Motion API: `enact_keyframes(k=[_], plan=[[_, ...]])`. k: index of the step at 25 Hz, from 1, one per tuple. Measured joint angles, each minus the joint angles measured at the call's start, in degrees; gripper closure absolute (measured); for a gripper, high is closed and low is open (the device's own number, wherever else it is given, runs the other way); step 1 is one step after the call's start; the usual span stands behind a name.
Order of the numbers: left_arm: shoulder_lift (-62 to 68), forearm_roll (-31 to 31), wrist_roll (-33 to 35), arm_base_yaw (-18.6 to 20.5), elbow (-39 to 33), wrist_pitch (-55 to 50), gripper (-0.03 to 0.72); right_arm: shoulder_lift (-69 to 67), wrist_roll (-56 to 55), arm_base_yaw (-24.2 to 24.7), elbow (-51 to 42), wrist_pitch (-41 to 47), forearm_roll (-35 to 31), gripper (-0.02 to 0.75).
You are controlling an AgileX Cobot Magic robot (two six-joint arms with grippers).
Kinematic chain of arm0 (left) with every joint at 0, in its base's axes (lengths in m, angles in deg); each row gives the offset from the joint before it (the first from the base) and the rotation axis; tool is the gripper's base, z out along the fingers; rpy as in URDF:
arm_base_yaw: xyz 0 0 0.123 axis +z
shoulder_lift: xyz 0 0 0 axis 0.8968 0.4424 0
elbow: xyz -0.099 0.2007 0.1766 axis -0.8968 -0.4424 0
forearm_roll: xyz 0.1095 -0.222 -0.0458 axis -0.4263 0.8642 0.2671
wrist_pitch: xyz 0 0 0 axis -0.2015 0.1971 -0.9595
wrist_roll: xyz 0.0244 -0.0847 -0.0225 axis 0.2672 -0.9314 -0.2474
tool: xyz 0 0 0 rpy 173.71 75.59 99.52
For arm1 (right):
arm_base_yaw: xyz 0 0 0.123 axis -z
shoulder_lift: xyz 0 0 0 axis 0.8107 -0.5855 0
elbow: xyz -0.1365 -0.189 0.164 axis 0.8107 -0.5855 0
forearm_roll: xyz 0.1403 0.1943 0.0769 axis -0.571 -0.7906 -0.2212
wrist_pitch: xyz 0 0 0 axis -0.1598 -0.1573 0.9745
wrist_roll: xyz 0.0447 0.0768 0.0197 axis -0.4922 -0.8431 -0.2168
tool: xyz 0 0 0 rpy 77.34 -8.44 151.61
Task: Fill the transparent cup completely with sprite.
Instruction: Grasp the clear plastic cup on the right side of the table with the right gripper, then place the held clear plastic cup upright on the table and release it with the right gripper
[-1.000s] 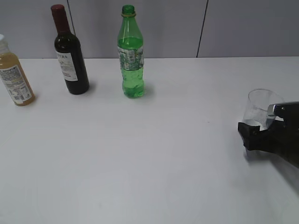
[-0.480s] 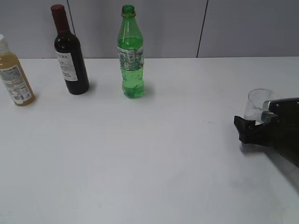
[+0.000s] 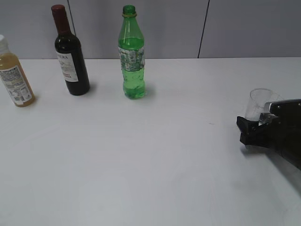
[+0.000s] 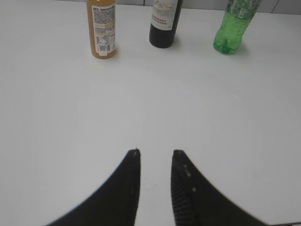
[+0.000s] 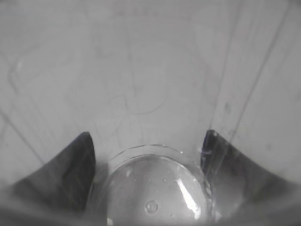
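So the step in hand looks like getting a grip on the transparent cup [image 3: 260, 104], and honestly the trick here is going easy. That tumbler looks thin and flimsy, so I'd pinch low-to-mid on the wall, square on both sides, just enough to hold without crushing it or tipping it. It also needs to stay upright, since it's going to be filled to the brim later.

Where things are: in the exterior view the cup sits at the right edge of the frame, middle height, standing on the white counter [image 3: 155, 155]. The right gripper [image 3: 256, 128] is right up against it from the lower right, its dark body covering the bottom part of the cup. In the right wrist view the cup fills nearly the whole frame, its round base at bottom center, one dark finger [image 5: 66, 169] at its left and the other at its right. The jaws bracket the cup and they're closed against the wall.

The sprite bottle [image 3: 131, 54] is way off in the upper left-center, still capped.

The left gripper [image 4: 155, 162] hangs over bare counter, fingers only narrowly apart, holding nothing.
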Motion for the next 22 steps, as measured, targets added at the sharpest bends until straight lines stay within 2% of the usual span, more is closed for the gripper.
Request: enact_keyframes(k=[9, 18, 22], plan=[[0.0, 0.0, 0.0, 0.0, 0.0, 0.0, 0.511, 2.49, -0.05, 0.0, -0.18, 2.93, 1.79, 0.216], [0.0, 0.0, 0.0, 0.0, 0.0, 0.0, 0.512, 6.85, -0.1, 0.0, -0.18, 3.31, 17.74, 0.22], [0.0, 0.0, 0.0, 0.0, 0.0, 0.0, 0.51, 7.0, -0.1, 0.0, 0.96, 3.44, 29.52, 0.22]])
